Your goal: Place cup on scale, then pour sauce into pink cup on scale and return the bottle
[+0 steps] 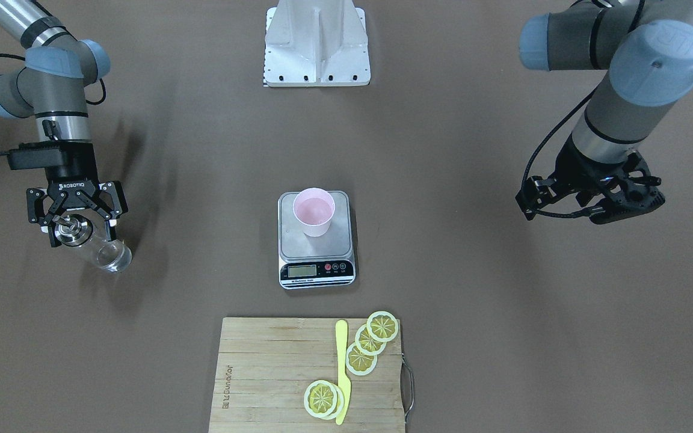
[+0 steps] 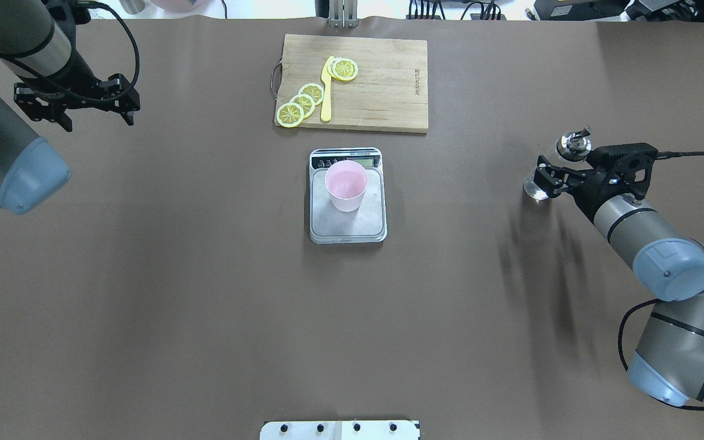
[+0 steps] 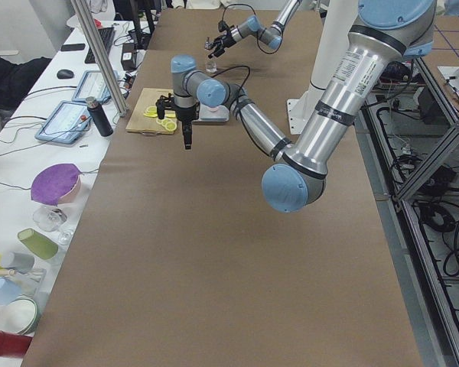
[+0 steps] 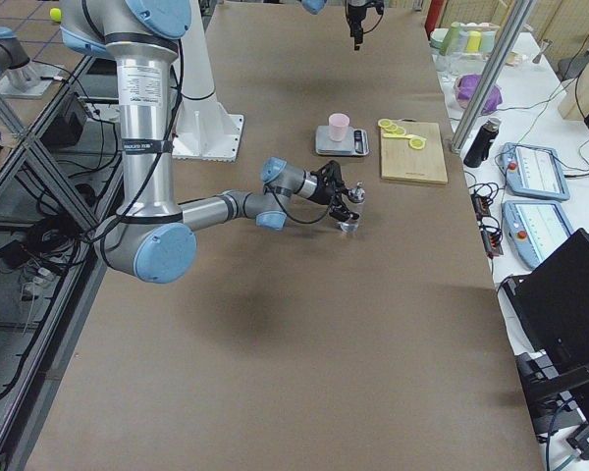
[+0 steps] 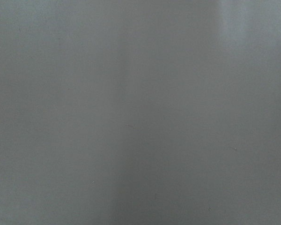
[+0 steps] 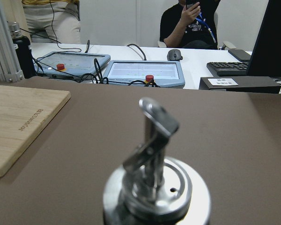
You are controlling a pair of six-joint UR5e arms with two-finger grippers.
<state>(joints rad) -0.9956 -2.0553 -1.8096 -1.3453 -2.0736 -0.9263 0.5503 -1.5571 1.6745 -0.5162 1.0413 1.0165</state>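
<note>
The pink cup (image 1: 314,211) stands upright on the steel platform of the scale (image 1: 316,240) at the table's middle; both also show in the overhead view, the cup (image 2: 346,185) on the scale (image 2: 348,223). The clear glass bottle (image 1: 97,248) with its metal spout cap stands on the table at my right side. My right gripper (image 1: 80,231) is open, its fingers either side of the bottle's upper part (image 2: 538,183). The right wrist view shows the cap (image 6: 155,183) close up. The sauce cannot be made out. My left gripper (image 2: 98,119) is open and empty, far from the scale.
A bamboo cutting board (image 1: 274,379) with lemon slices (image 1: 370,346) and a yellow knife (image 1: 342,373) lies on the operators' side of the scale. The robot's base plate (image 1: 316,45) is at the near edge. Tablets and operators sit past the table's far edge.
</note>
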